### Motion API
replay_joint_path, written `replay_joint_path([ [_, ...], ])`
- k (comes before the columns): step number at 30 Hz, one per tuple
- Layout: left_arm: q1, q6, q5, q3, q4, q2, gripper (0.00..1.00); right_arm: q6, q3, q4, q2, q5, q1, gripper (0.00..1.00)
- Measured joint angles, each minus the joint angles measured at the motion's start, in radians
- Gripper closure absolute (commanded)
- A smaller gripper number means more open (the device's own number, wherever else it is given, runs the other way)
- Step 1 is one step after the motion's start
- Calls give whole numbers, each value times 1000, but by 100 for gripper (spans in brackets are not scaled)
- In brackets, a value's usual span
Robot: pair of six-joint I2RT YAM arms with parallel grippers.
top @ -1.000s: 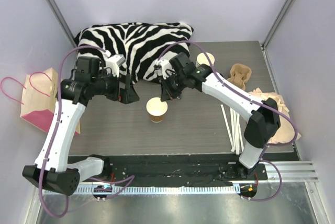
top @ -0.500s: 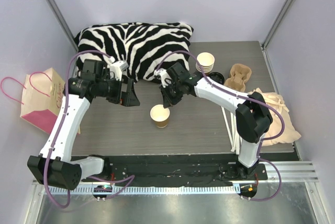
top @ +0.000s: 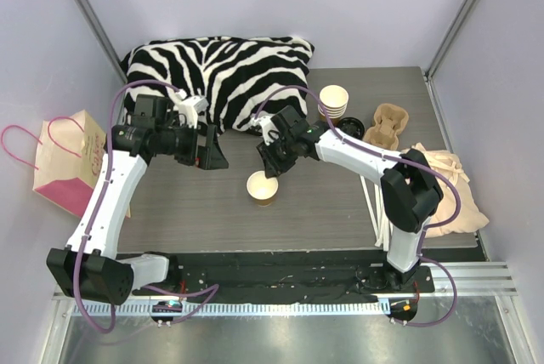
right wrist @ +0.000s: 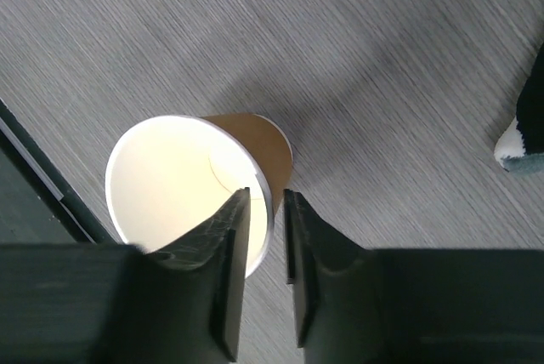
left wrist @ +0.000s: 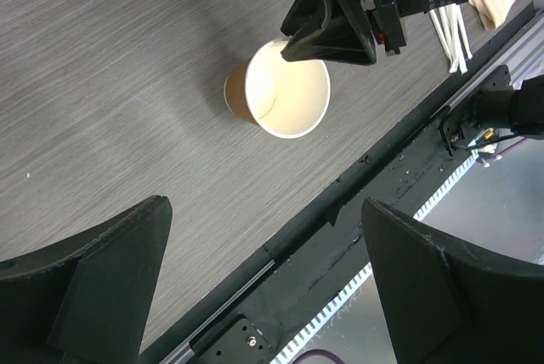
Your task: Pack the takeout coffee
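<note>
Grey wood-grain table in a pale-walled cell, zebra pillow at the back. Far L, at the table's edge, a pink paper bag w/ its handles out. L gripper hangs just in front of the pillow, fingers spread wide, nothing btwn them.

Mid-table is the brown paper cup, upright, no lid on, well apart from the bag. R gripper is at its rim, jaws a little apart, one finger inside and one outside, neither clearly pressing the wall.

Further R: stack of lidless cups, what looks like a loose black lid beside it, cardboard cup carrier, white straws, cream cloth bag.

Step in hand, as I judge it: leaving the cup standing. To do it well, spread the jaws fully, then lift straight up so the inner finger doesn't hook the rim & tip it.

Only the R wrist view shows the straddle; the top view hides it under the wrist. L wrist view shows the L fingers bare & the cup well ahead of them. Only the top view shows bag, lid & carrier.
</note>
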Motion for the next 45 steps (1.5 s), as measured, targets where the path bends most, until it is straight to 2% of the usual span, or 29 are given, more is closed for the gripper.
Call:
replay_joint_path([
  [5,3,0,2,0,3,3,0,-5,3,-21,-12,6,-3,33],
  [7,3,0,3,0,3,4,0,-11,17,-44,-25,1,-16,25],
  [8,3,0,3,0,3,4,0,-11,28,-56,-34,-9,-24,17],
  [11,3,1,4,2,2,6,0,-6,79,-90,-72,-83,-101,14],
  [14,3,1,4,17,2,15,0,5,133,-103,-116,-154,-260,13],
  [18,4,1,13,48,6,34,0,-6,193,-126,-166,-201,-555,15],
  [20,4,0,29,57,12,44,0,-26,214,-159,-174,-203,-668,18],
  [22,4,0,40,60,17,53,0,-53,229,-193,-174,-193,-730,21],
  [27,4,-6,56,61,33,72,0,-124,267,-269,-141,-119,-760,31],
  [37,4,-7,69,61,40,72,0,-152,299,-289,52,-27,-760,41],
  [45,4,-7,79,61,50,82,1,-152,299,-267,95,-9,-760,45],
])
